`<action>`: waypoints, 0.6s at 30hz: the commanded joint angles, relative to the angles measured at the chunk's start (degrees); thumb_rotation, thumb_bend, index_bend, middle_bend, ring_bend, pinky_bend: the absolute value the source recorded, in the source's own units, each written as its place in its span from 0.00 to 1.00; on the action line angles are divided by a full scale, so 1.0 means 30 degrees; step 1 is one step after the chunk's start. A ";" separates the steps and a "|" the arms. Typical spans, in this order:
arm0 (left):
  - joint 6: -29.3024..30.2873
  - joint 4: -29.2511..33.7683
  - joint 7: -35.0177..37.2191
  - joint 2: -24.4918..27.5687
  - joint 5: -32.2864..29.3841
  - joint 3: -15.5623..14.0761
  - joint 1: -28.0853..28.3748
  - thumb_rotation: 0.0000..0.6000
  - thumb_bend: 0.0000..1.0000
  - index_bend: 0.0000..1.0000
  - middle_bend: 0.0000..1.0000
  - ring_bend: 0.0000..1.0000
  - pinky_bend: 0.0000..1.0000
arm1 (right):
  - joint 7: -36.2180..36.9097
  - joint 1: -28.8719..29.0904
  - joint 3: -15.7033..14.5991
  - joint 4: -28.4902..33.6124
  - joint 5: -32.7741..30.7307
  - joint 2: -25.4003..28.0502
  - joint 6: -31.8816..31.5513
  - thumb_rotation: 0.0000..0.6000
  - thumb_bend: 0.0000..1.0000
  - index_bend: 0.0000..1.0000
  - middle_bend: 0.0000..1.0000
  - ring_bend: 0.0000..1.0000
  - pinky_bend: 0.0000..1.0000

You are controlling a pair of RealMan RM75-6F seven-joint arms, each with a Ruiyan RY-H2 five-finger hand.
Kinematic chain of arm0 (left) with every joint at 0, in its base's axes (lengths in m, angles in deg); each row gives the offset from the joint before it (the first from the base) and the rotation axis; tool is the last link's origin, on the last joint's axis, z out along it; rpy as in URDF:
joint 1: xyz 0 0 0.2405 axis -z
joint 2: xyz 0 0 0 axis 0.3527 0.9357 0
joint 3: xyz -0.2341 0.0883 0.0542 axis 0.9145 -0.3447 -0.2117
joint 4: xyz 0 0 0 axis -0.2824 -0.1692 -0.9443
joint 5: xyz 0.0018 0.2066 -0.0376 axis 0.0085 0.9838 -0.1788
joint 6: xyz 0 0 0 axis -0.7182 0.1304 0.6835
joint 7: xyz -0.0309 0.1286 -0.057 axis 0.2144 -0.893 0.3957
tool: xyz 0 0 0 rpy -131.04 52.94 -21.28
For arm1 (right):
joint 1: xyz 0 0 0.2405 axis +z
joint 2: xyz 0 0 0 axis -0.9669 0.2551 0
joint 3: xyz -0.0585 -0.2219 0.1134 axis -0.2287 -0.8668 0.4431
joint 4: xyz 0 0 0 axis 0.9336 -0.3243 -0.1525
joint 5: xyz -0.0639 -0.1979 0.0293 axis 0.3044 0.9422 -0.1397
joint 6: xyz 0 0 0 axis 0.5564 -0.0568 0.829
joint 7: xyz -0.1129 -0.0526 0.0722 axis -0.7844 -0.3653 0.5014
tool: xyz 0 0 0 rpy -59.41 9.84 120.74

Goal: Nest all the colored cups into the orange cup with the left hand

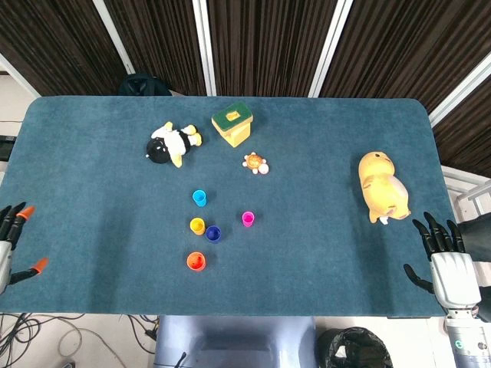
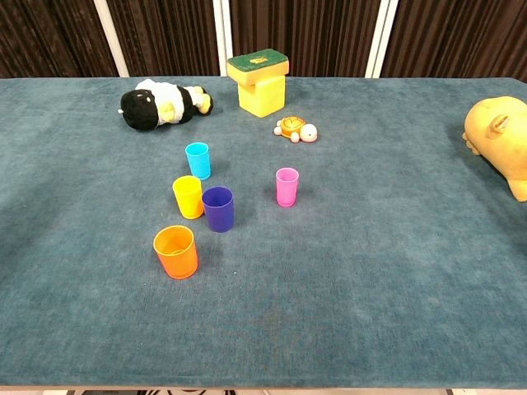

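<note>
Here the orange cup [image 1: 196,261] stands well apart from the left hand [image 1: 11,245], empty with fingers spread at the table's edge

Orange cup [image 2: 175,252] upright, empty (nearest); yellow [image 2: 188,197], purple [image 2: 218,208] apparently touching; cyan [image 2: 198,160], pink [image 2: 286,186] apart.

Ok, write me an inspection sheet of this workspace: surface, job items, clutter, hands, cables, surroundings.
Surface: blue-green table, nothing spilled.
Job's things: orange cup upright, empty, nearest the robot; yellow cup and purple cup side by side behind it; cyan cup further back; pink cup apart to the right. None nested yet.
Clutter: black-and-white plush, yellow block, toy turtle, yellow plush animal.
Hands: left hand at the table's left edge, open; right hand at the near right corner, fingers spread, empty.
Cables: loose cables on the floor, lower left.
Surroundings: dark curtains behind; black bin below.
</note>
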 commanded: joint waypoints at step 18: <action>-1.4023 0.3218 -0.4676 0.1351 -0.5200 0.3545 1.1055 1.00 0.14 0.17 0.05 0.00 0.00 | -0.0118 -0.0035 0.0028 0.0022 -0.0009 -0.0024 -0.0057 1.00 0.31 0.12 0.04 0.15 0.00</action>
